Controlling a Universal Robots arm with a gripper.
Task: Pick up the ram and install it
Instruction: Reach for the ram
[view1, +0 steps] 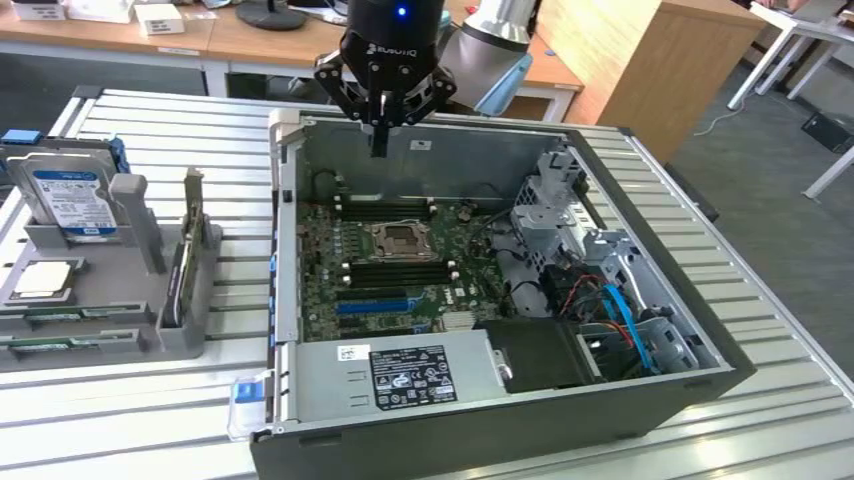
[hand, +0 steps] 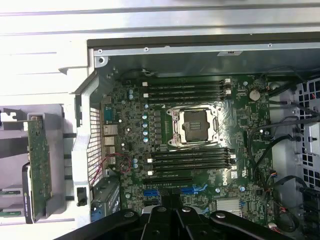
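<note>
On the exterior view's left, a grey tray is sitting on the slatted table. The ram is lying flat in a tray slot near the front, with a second stick just beside it. A hard drive is standing at the back of the tray, and a taller green card is standing on edge along the side nearer the case.

Further right, the open computer case is lying on its side. The gripper is hanging over the case's far wall, above the motherboard and well apart from the tray. Its fingers are drawn together; no green stick is showing between them, though I cannot tell whether something thin is pinched there. In the wrist view the gripper is pointing down at the board.

The black memory slots on either side of the CPU socket are looking empty.

Judging from this, the task is looking barely begun: the ram is lying in the tray, not yet picked up, and nothing is seated in a slot.
</note>
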